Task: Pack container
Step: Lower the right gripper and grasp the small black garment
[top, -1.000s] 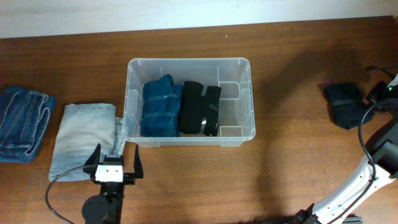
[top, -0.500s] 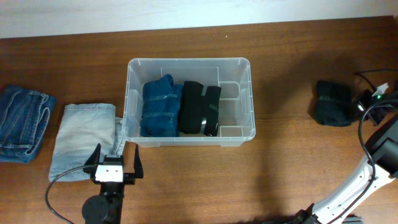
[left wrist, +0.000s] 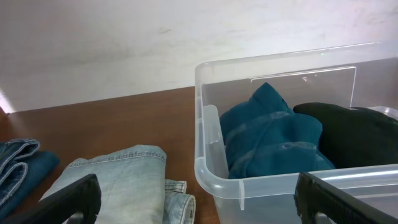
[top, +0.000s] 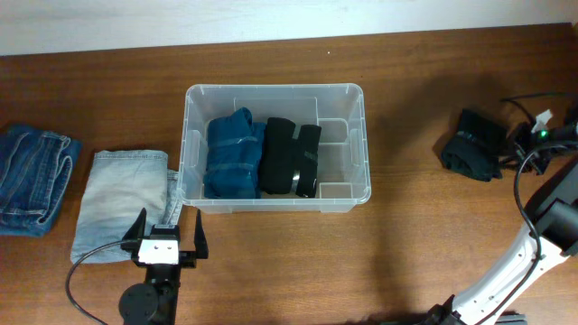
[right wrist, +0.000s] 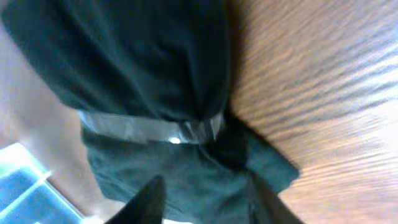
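The clear plastic container [top: 275,88] stands mid-table and holds a rolled blue garment [top: 233,155] and a rolled black garment [top: 291,158]; its right part shows bare base. My right gripper [top: 513,147] at the far right is opening at a dark taped bundle [top: 473,144], lying on the table off to the container's right. In the right wrist view the bundle [right wrist: 155,68] fills the frame between my fingers [right wrist: 146,202]. My left gripper [top: 168,227] is open and empty at the container's front left corner [left wrist: 205,81].
Folded light jeans [top: 122,203] lie left of the container, just ahead of my left gripper. Folded dark jeans [top: 32,176] lie at the far left edge. Cables [top: 524,99] trail by the right arm. A pale wall runs behind the table.
My right gripper has slid the dark bundle leftward, towards the container. The left arm and the container's contents have not moved.
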Robot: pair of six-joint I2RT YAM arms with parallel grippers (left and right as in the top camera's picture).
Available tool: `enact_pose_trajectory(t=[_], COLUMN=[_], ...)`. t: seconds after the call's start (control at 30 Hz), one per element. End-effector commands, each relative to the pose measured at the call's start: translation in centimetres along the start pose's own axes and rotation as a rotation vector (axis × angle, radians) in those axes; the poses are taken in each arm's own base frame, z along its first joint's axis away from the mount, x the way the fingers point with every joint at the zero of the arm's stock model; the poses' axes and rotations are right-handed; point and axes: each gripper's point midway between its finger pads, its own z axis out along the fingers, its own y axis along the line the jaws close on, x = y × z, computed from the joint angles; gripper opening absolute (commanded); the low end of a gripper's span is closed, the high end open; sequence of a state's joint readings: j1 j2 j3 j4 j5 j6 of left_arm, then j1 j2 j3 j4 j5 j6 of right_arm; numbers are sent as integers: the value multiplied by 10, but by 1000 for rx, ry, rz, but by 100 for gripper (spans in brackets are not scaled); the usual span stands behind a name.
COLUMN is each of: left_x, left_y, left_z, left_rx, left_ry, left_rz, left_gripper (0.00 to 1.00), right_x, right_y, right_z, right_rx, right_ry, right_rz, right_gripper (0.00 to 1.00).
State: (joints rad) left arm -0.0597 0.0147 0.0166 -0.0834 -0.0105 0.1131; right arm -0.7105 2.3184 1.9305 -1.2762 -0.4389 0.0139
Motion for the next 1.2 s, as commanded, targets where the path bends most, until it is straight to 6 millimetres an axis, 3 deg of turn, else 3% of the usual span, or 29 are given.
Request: enact_pose_trajectory(t=[0.0,0.17,0.4,0.63,0.8,0.93,1.07,1.17], left_x=[2,2,2,2,2,2,1,1], left_y=[0,0,0,0,0,0,0,0], left_z=[0,0,0,0,0,0,0,0], left_rx=[2,2,2,2,2,2,2,2], left_ry=[-2,-2,-2,-2,-2,-2,-3,-3], left_rz=[15,15,15,15,15,15,15,15], left_gripper=[100,99,100,100,100,100,99,99], right_x=[-13,-24,-26,-10,-3,1,1,-2], right_y=[13,12,4,18,12,12,9,9], right_z=[-40,-35,-9,29,55,59,54,44], right_rx=[40,42,36,11,104,107,107,100], right_ry=[-122,-156,-163,-109,-94,-82,-81,-97], right_rz=[-83,-123,-132,-194,-230,-224,-210,-180], right_gripper=[47,60,60,59,58,34,18,12])
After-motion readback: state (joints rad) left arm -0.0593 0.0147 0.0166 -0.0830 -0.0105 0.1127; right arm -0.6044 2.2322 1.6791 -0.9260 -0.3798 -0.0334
